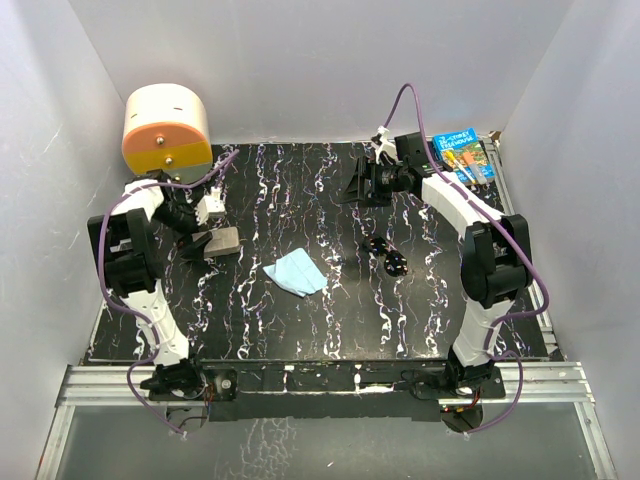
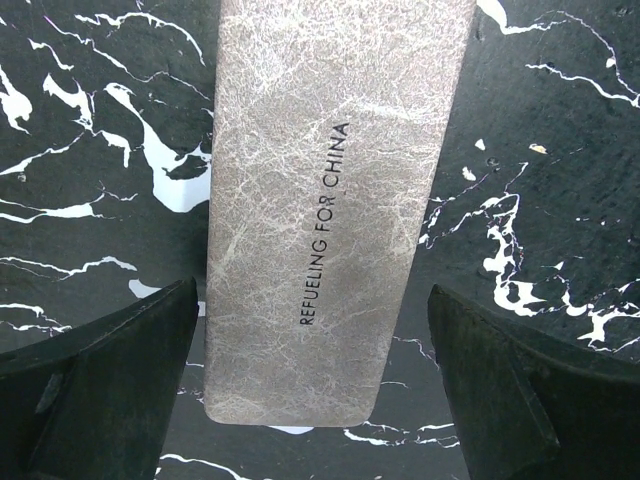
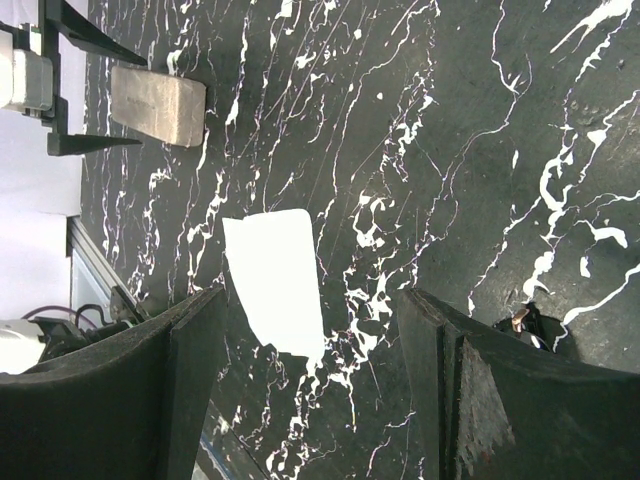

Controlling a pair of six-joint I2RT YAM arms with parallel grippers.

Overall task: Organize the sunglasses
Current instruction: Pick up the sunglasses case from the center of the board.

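The sunglasses (image 1: 386, 256) lie folded on the black marbled table, right of centre; in the right wrist view only a small part (image 3: 527, 320) peeks past a finger. My right gripper (image 1: 353, 186) hangs open behind them, above the table, with nothing between its fingers (image 3: 180, 390). The closed grey-brown case (image 1: 224, 241) lies at the left. My left gripper (image 1: 204, 243) is open around the case's near end (image 2: 320, 220), with a gap on both sides and neither finger (image 2: 110, 390) touching it.
A light-blue cloth (image 1: 296, 272) lies between the case and the sunglasses, and shows white (image 3: 272, 280) in the right wrist view. A cream and orange drum (image 1: 165, 130) stands at the back left. A blue book (image 1: 463, 155) lies at the back right. White walls enclose the table.
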